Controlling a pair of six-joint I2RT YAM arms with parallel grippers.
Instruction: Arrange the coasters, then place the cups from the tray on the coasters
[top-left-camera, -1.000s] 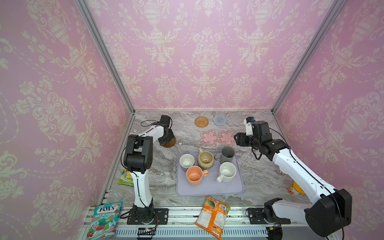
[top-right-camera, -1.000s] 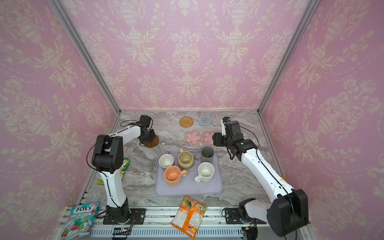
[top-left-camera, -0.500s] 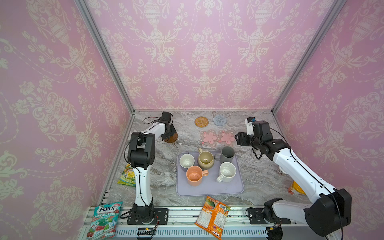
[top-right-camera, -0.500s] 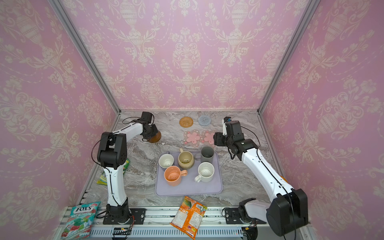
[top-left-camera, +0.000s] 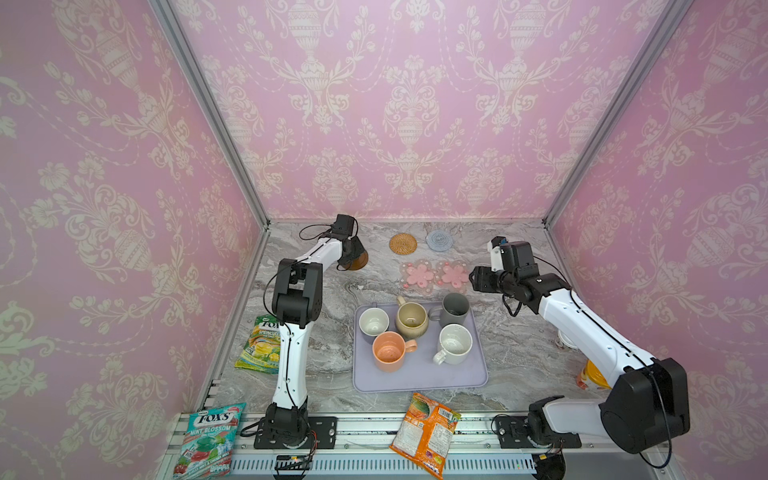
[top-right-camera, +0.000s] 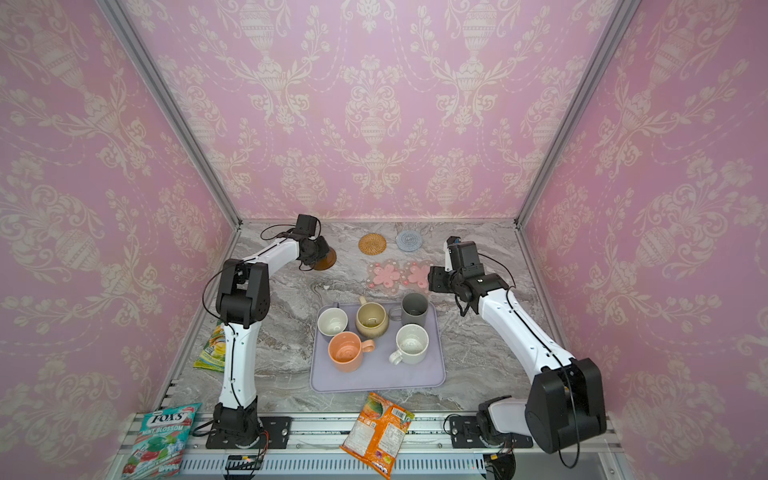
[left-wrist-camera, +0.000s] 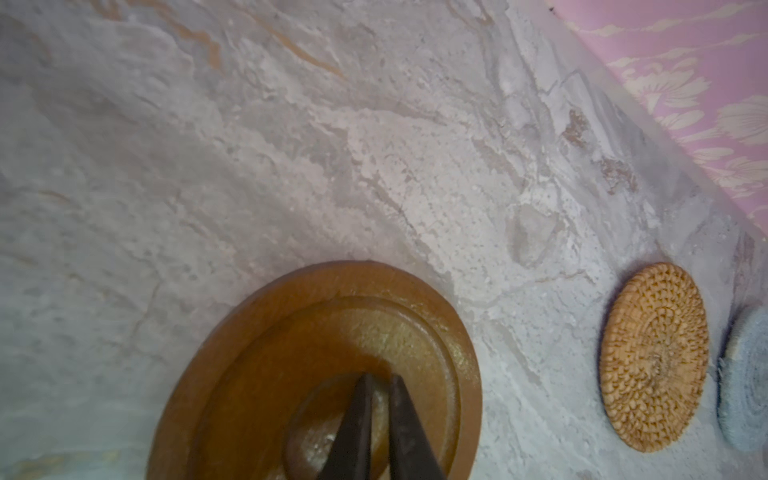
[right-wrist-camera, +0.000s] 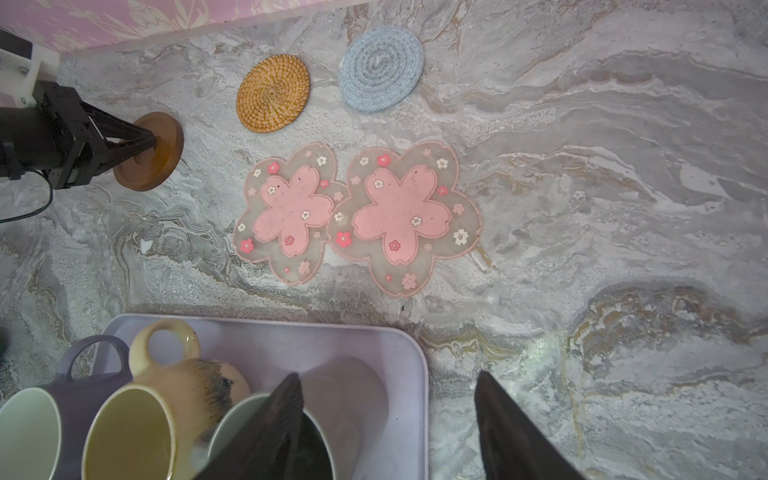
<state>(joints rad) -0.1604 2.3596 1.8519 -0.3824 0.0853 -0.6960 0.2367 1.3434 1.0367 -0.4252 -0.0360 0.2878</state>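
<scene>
Arranging coasters, we press our left gripper (left-wrist-camera: 378, 380), jaws together, on the dark wooden coaster (left-wrist-camera: 257, 353) beneath its tips; next, we judge, it needs sliding toward the rattan coaster (left-wrist-camera: 654, 357); our right gripper (right-wrist-camera: 387, 374) hangs apart, empty.

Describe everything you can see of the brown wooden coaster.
The wooden coaster is a round, dark brown disc with a raised rim and a glossy, recessed middle. It lies flat on the marble table, at the back left, apart from the rattan coaster. The left gripper, shut, touches its centre with its tips.

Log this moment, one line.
left end effector: shut, tips on wooden coaster | right end effector: open, near grey mug | five cups on tray
</scene>
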